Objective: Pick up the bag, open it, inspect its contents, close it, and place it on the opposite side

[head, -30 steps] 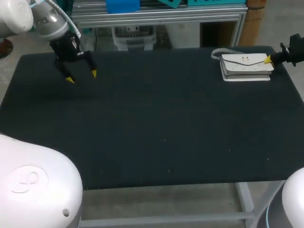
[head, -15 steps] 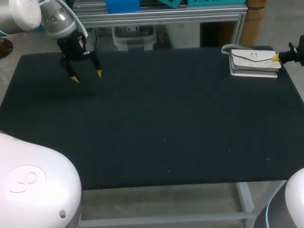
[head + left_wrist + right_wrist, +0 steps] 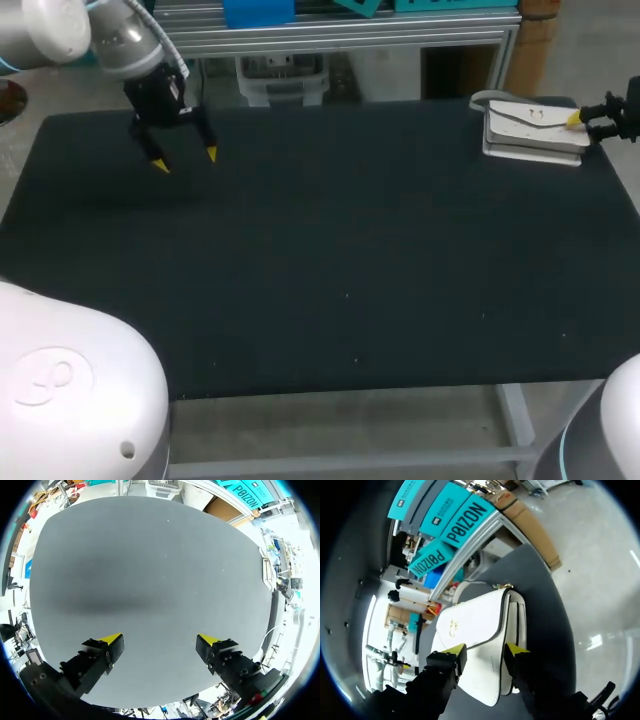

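Observation:
The white bag (image 3: pixel 530 128) with a thin dark trim lies flat at the table's far right corner, its strap (image 3: pixel 488 98) curled beside it. My right gripper (image 3: pixel 581 118) comes in from the right at the bag's right end. In the right wrist view its yellow-tipped fingers (image 3: pixel 454 651) stand apart over the end of the bag (image 3: pixel 475 622), so the right gripper (image 3: pixel 485 651) is open. My left gripper (image 3: pixel 186 160) hangs open above the far left of the table, nothing between its fingers (image 3: pixel 111 640). From there the bag (image 3: pixel 268 574) shows small at the far edge.
The black table (image 3: pixel 340 250) carries nothing else between the two grippers. The bag sits close to the table's right and far edges.
The bag has slid right and back into the far right corner with my right gripper, whose fingers have now parted. My left gripper drifted slightly to the right.

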`<act>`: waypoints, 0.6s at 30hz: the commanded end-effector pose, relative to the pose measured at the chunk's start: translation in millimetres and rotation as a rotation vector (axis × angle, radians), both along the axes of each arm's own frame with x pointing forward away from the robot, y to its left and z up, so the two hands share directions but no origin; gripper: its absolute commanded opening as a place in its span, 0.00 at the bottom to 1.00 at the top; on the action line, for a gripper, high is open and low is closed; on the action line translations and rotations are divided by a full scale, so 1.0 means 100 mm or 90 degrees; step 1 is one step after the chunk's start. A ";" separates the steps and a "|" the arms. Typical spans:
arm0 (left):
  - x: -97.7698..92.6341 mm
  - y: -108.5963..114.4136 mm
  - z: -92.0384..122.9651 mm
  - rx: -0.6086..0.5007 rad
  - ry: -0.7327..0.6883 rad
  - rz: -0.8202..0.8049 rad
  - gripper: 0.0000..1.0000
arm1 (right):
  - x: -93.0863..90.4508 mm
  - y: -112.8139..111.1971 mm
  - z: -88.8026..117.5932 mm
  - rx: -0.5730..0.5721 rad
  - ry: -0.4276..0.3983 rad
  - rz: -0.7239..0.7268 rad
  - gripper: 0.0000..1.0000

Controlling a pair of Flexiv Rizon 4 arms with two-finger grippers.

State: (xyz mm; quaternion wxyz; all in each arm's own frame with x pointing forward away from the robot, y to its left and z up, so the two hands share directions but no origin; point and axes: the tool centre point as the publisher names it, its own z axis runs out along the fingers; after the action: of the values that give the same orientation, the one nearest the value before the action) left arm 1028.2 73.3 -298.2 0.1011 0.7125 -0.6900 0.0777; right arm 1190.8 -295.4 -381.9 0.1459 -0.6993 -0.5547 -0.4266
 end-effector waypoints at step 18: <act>-0.13 0.01 0.13 0.009 -0.020 -0.040 1.00 | -0.69 0.19 0.66 -0.085 0.224 0.138 1.00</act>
State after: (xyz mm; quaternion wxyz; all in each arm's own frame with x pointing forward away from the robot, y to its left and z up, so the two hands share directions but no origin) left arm 1022.6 73.9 -291.6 0.0951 0.6912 -0.7118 0.0808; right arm 1122.3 -282.9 -327.3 0.2163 -0.7124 -0.6030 -0.2865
